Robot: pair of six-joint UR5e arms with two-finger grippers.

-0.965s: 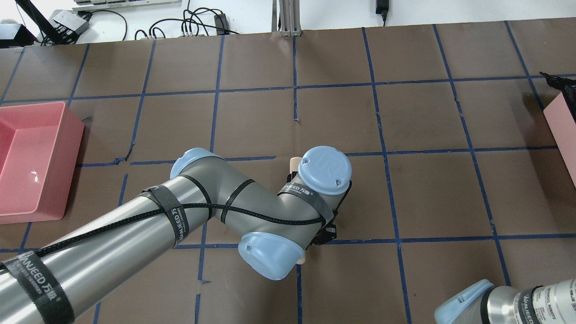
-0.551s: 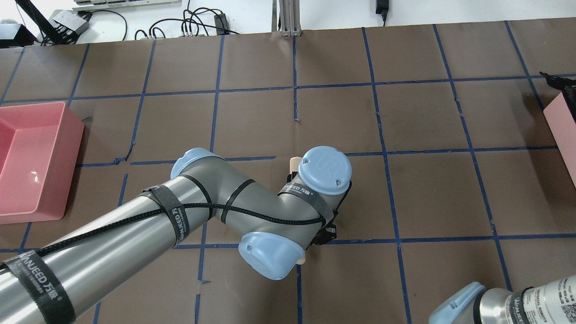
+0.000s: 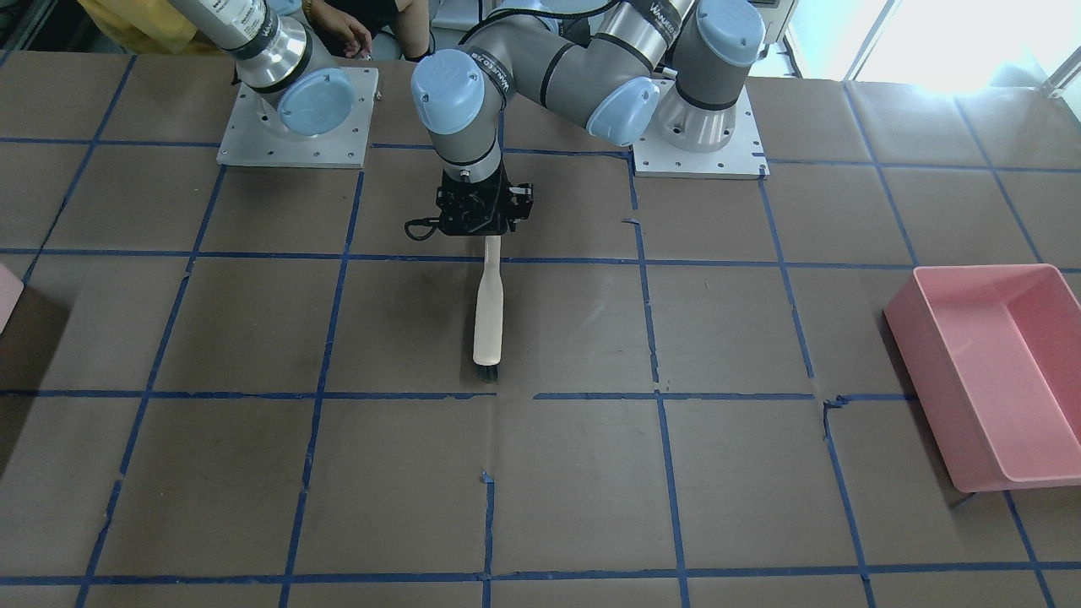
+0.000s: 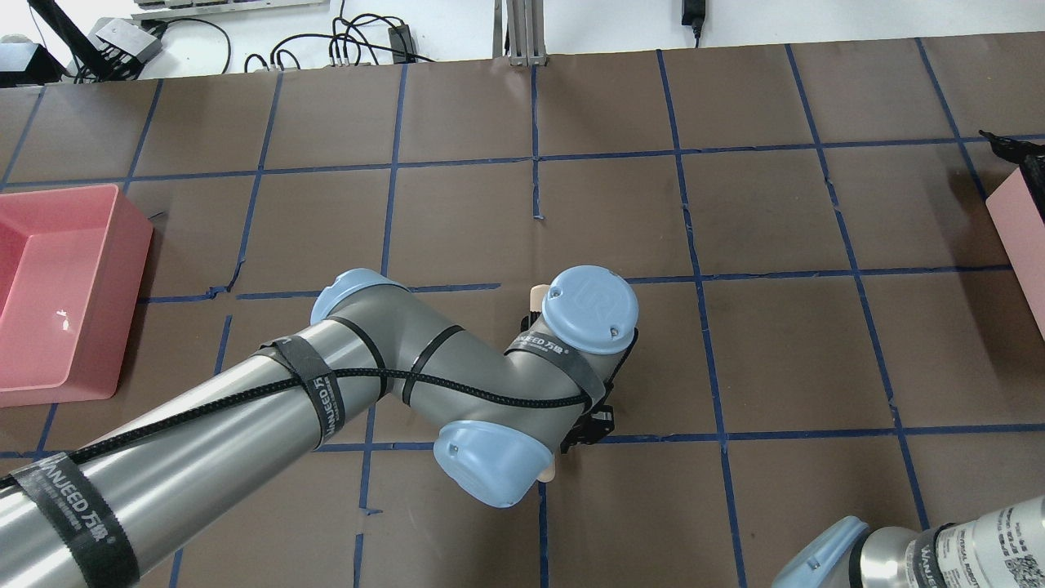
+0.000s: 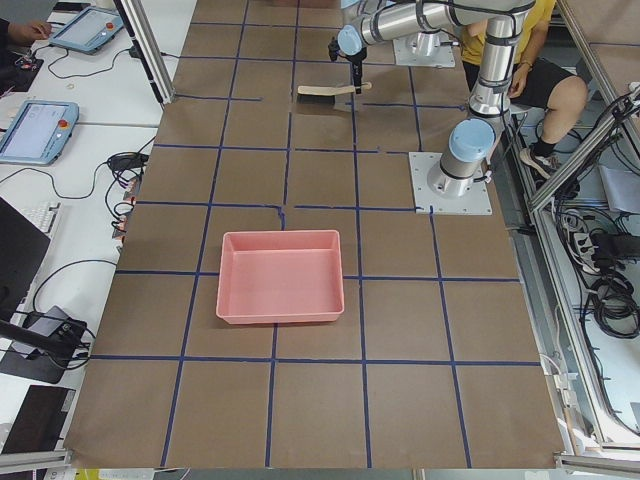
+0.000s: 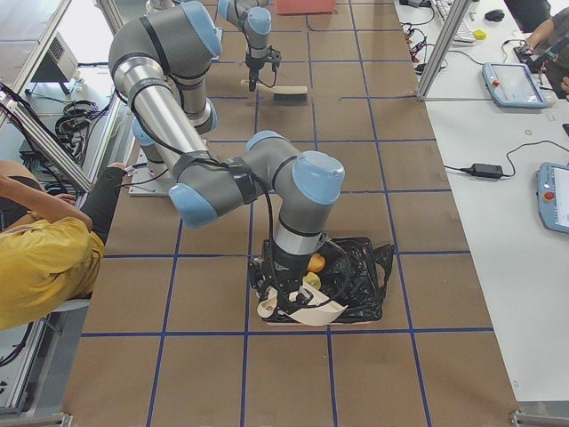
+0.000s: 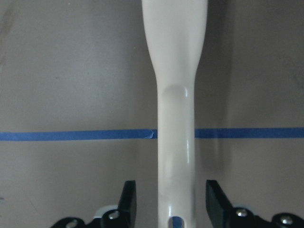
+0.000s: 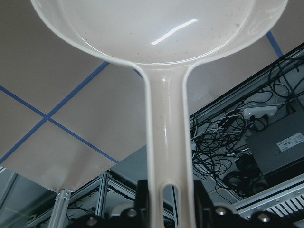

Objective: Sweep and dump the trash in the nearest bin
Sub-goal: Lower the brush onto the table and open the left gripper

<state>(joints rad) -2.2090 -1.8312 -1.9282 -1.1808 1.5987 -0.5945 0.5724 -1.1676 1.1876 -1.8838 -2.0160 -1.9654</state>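
Observation:
A cream-handled brush [image 3: 488, 312] with black bristles lies flat on the table. My left gripper [image 3: 486, 228] stands over its handle end. In the left wrist view the fingers [image 7: 127, 205] are apart on either side of the handle [image 7: 175, 71], with gaps. My right gripper [image 8: 171, 190] is shut on the handle of a cream dustpan [image 8: 161, 23], whose pan looks empty. In the exterior right view the dustpan [image 6: 298, 311] is tilted at the bin [image 6: 360, 267], which is lined with a black bag. Orange and yellow trash lumps [image 6: 314, 264] lie in the bag. A pink sliver of the bin [image 4: 1016, 220] shows overhead.
A large pink rectangular tray [image 4: 135, 237] sits at the table's left end and also shows in the front view [image 3: 899, 325]. The table is brown with blue tape lines. A person in yellow [image 6: 40, 267] sits behind the robot's bases.
My right arm's elbow has drifted a little left at the bottom right of the overhead view. My left arm and the brush have barely moved.

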